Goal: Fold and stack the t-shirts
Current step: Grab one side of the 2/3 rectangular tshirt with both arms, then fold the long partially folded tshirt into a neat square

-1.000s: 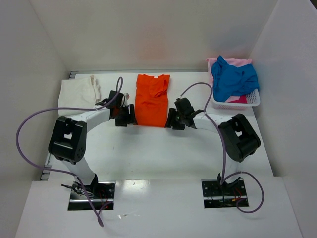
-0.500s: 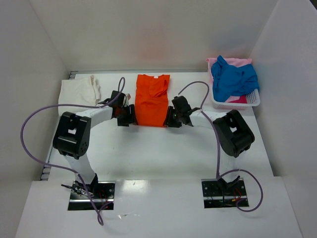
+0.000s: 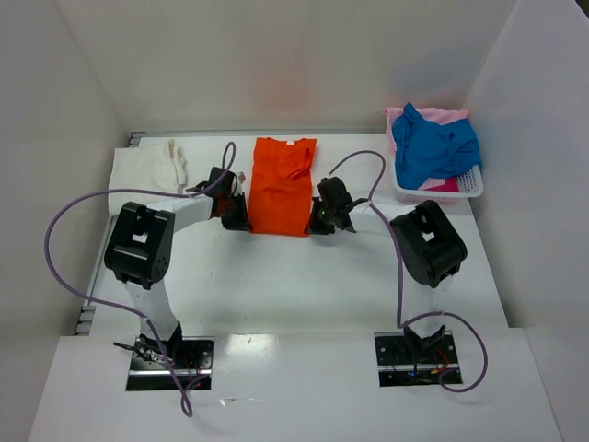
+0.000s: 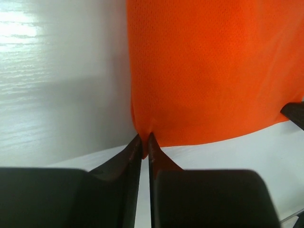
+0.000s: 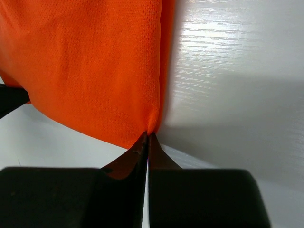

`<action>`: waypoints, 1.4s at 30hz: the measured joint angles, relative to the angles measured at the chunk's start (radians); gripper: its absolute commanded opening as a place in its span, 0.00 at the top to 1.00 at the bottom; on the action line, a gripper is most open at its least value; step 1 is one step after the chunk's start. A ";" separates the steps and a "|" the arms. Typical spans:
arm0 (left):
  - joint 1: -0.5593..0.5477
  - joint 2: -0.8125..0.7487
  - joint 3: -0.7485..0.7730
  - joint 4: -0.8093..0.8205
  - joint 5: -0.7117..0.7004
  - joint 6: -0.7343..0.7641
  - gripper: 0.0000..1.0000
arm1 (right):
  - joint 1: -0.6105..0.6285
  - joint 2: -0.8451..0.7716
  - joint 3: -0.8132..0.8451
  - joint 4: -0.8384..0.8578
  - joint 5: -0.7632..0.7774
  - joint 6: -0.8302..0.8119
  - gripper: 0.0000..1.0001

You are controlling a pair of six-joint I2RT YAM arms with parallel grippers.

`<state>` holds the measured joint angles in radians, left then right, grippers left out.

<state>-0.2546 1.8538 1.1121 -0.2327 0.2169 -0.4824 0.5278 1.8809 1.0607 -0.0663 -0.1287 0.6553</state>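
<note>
Both your grippers are pinched on the orange t-shirt (image 3: 282,184): left gripper (image 4: 145,140) clamps its near left corner and right gripper (image 5: 147,137) clamps its near right corner. The shirt lies flat in a narrow fold, centre-back, collar away from the arms. The cream-white t-shirt (image 3: 147,170) is at far left. The blue t-shirt (image 3: 433,147) and pink t-shirt (image 3: 428,115) are piled in the white basket (image 3: 471,184) at far right.

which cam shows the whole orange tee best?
Top external: the orange tee is in view whole, collar to hem, flat on the table. Left wrist shows only its near left corner, pinched in the left gripper. Right wrist shows only the near right corner, pinched in the right gripper.
</note>
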 measured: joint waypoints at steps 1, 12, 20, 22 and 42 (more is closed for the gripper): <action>0.000 0.004 0.003 0.001 0.002 0.000 0.98 | 0.000 0.000 0.000 0.000 0.000 0.000 1.00; -0.048 -0.060 -0.051 -0.024 0.000 -0.006 1.00 | 0.006 -0.077 -0.068 -0.022 0.006 0.006 1.00; -0.170 -0.232 -0.119 -0.122 -0.012 -0.068 1.00 | 0.070 -0.267 -0.153 -0.085 0.022 0.044 1.00; -0.186 -0.287 -0.130 -0.146 -0.014 -0.086 1.00 | 0.091 -0.303 -0.156 -0.095 0.023 0.060 1.00; -0.089 -0.412 0.095 -0.326 -0.074 -0.122 1.00 | 0.070 -0.386 0.109 -0.240 0.114 0.017 1.00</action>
<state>-0.3441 1.4415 1.2070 -0.5582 0.1428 -0.6040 0.5974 1.4948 1.1693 -0.3058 -0.0144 0.6720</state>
